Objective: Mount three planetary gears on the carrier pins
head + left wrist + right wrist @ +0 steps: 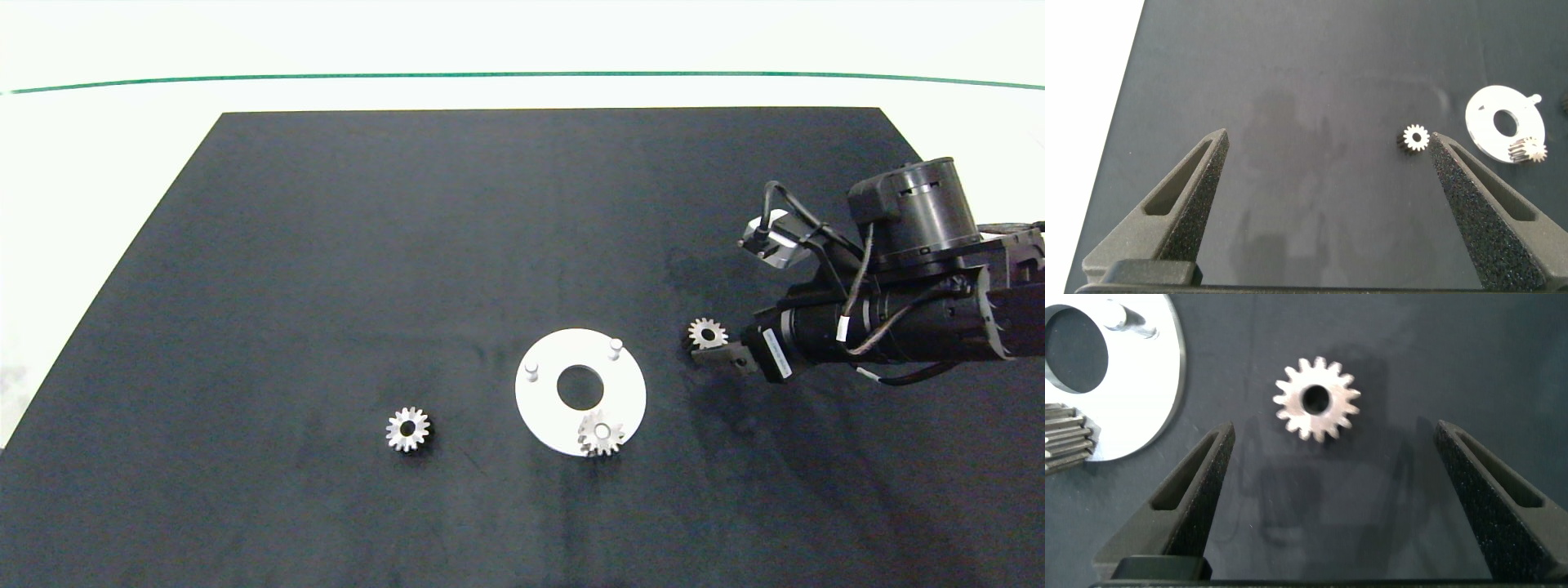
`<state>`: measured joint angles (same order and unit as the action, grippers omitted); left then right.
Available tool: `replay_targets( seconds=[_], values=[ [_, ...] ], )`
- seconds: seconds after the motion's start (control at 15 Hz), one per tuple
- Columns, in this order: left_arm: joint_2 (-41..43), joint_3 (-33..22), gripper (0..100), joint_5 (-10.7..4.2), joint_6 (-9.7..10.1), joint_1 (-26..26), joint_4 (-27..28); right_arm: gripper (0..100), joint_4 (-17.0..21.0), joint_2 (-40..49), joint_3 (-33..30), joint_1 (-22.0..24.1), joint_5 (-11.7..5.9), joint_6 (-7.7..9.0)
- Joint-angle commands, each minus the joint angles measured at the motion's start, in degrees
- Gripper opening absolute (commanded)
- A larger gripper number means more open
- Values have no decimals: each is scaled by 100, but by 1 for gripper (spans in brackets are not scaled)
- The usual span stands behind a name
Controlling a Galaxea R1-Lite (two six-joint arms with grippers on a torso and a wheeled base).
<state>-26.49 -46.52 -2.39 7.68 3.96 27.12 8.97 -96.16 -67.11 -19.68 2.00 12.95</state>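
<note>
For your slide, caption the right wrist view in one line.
Open right gripper poised at a loose gear beside the disc.

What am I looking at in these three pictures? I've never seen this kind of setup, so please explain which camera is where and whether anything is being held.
This is a two-armed robot working over a black mat. The head view looks down from above. The other two pictures come from cameras on each wrist, so each shows that arm's own two grey fingers.

On the mat lies a white disc with three upright pins. One gear already sits on the pin nearest the camera; the other two pins are bare. A second gear lies loose to the disc's left, a third gear to its right.

The right gripper is open just beside that third gear, not gripping it. The left gripper is open too and holds nothing; its arm does not show in the head view.
</note>
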Motion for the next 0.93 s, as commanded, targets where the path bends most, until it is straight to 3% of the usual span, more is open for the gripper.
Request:
replay_targets(
  seconds=[0.07, 0.93],
  values=[
    [-23, -15, 100, -7, 5, 52, 12, 93, 8, -263, -224, -45, 2, 15],
    [4, -121, 100, -16, 14, 52, 21, 67, 17, -430, -285, -168, -33, -11]
  ],
)
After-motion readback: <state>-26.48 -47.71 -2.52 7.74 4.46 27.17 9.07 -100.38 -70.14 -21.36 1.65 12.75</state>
